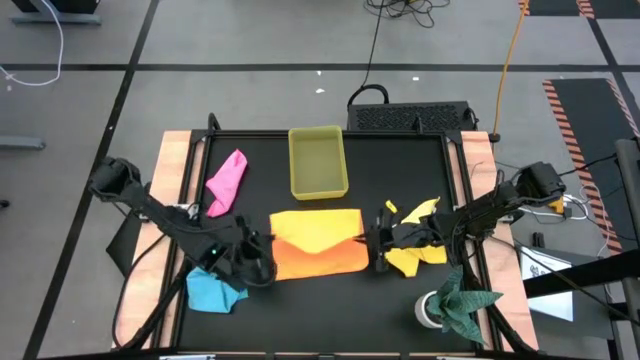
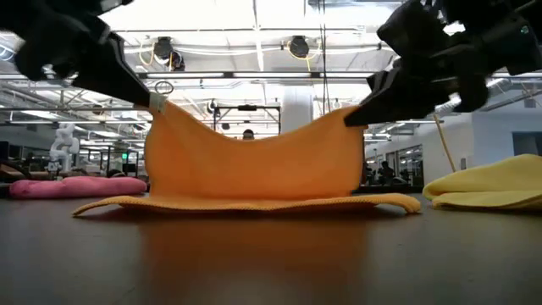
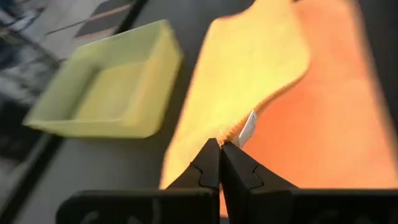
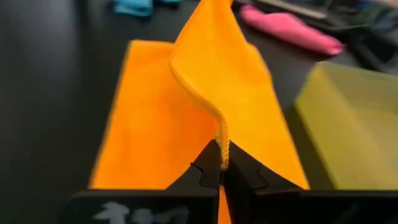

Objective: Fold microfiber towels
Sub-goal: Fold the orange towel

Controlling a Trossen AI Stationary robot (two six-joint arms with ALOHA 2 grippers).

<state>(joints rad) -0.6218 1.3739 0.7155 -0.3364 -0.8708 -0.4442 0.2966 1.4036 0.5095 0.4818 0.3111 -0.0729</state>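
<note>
orange towel (image 1: 318, 243) at table centre, lifted by two corners: left gripper (image 1: 258, 262) clamped at its 9 o'clock, right gripper (image 1: 378, 247) clamped at 3. carry both evenly toward 6, aligning edges.

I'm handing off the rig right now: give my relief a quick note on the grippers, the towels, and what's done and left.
Left gripper and right gripper: each shut on a corner of the orange towel, lifting one edge mid-fold at table centre.
Pink towel, light blue towel and yellow towel lie crumpled, unfolded.
Done: none fully folded.
Left: finish orange, then the other three.
</note>
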